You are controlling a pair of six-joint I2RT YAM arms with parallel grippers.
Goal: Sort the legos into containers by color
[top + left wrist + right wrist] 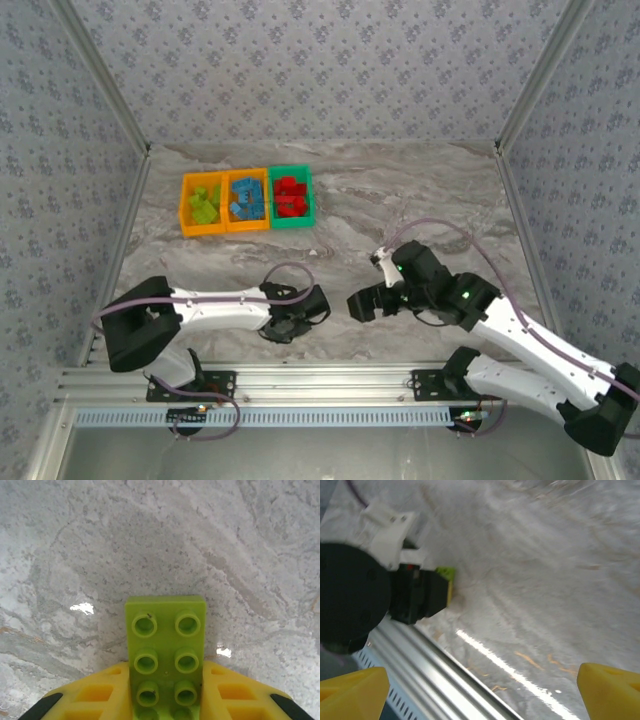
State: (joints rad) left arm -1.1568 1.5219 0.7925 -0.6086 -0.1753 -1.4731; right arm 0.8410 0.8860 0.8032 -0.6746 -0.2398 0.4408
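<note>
Between the yellow pads (95,692) of my left gripper (167,692) sits one lime green brick (165,645); both pads lie against its long sides with no gap visible, so I record the jaws as clamped on it. Its studs face up; its long axis lies flat, along the pads' faces and across the fingers. Whether it is clear of the marble table (400,200) I cannot tell.

My right gripper (362,305) stands just beside the left, jaws wide apart, nothing between them.

Outward, well apart from both grippers, three bins stand touching in a row at the far left of the table: the far-left orange bin (184,205) holds lime green bricks (205,205); the middle orange bin (248,229) holds blue bricks (247,198); the green bin (309,195) holds red bricks (290,197).

Finding: the matching bin lies away from the near edge and to the left of my left gripper; my left arm is the nearer one. In my judgement, the coming move is a lift and carry by that arm; I see no other loose bricks on the table.
</note>
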